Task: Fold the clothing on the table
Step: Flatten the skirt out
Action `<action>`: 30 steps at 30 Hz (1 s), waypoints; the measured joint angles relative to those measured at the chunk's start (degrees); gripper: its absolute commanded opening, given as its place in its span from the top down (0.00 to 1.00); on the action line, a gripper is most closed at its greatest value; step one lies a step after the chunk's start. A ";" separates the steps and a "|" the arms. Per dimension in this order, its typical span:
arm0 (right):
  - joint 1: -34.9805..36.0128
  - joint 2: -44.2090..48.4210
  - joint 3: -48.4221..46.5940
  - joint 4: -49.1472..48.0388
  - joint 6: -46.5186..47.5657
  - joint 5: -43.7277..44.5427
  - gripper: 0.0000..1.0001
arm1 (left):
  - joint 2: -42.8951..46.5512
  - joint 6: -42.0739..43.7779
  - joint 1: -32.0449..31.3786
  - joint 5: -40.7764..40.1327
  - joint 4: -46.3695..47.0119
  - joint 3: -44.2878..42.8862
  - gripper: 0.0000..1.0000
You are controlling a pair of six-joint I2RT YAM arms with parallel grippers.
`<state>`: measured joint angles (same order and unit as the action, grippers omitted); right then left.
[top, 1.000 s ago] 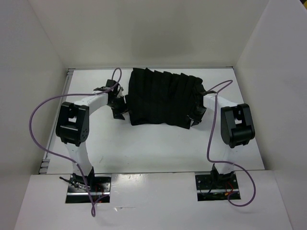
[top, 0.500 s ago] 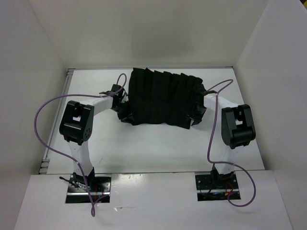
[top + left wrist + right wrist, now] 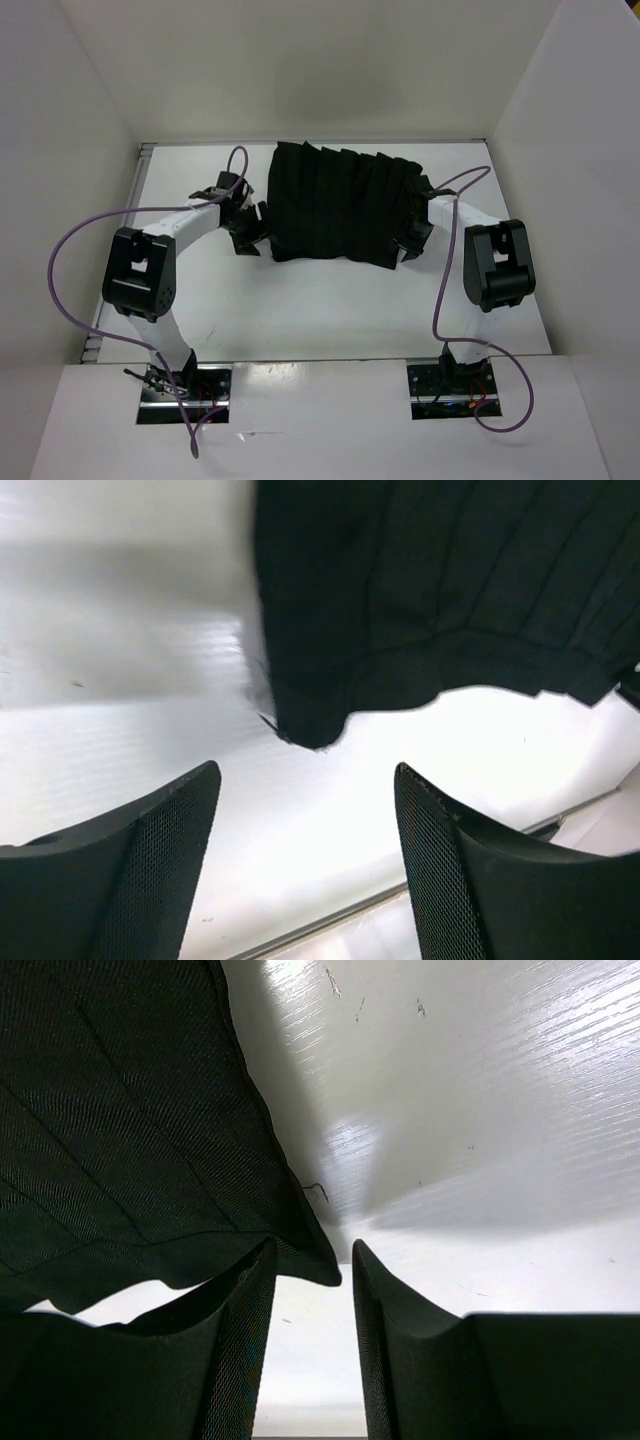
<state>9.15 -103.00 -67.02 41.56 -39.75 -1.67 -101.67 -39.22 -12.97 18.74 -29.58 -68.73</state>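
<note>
Top external: the clothing (image 3: 340, 205) lies spread flat on the worktop (image 3: 330, 300), toward 12 o'clock from its middle. It lies just as it did a second ago. Half a second ago the left jaws were open at its 8 o'clock corner. Now they have drawn back out toward 9 o'clock and stand spread, and the left arm (image 3: 140, 275) has its elbow swung further outward. That attempt seems to have come away empty, so no fold has started and the corner likely needs a fresh approach. The right jaws have kept their place at the 4 o'clock corner. Both sets are small and dark here but can be made out.

Left wrist: the jaws are wide with only bare worktop (image 3: 130, 720) between them. The clothing's corner (image 3: 310, 720) hangs at 12 o'clock, clear of both fingers (image 3: 150, 860). The rest of the garment runs off the frame.

Right wrist: the jaws stand narrowly apart, with white worktop (image 3: 480, 1110) visible through the gap. The clothing's corner (image 3: 120, 1140) ends right at their mouth, toward 11 o'clock. The left finger (image 3: 200, 1360) covers the hem, so any contact underneath is hidden.
</note>
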 measured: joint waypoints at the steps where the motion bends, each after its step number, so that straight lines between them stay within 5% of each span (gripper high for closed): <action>1: -0.04 0.02 0.02 0.00 0.00 0.00 0.58 | 0.09 0.02 0.37 -0.20 0.15 0.00 0.25; 12: -0.04 0.46 1.05 -0.04 0.02 -0.04 0.58 | -6.56 -0.24 1.27 0.44 2.25 -0.17 0.35; 18: -0.04 1.92 3.10 -0.37 -0.15 -0.57 0.58 | -7.65 -0.28 1.27 0.46 4.15 -0.13 0.61; 20: -0.04 2.75 4.35 -0.63 -0.48 -0.83 0.49 | -7.91 -0.35 1.27 0.55 4.52 -0.11 0.73; 25: -0.04 3.76 5.70 -2.21 -0.87 -1.88 0.44 | -8.72 -0.28 1.27 1.09 5.40 -0.02 0.98; 30: -0.04 3.76 5.70 -4.98 -1.03 -2.64 0.43 | -8.90 -0.04 1.27 1.55 5.70 -0.04 1.00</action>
<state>9.10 -99.24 -61.32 36.58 -40.77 -4.32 -110.56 -39.27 -11.70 20.29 -23.88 -68.77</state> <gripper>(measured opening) 0.568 0.020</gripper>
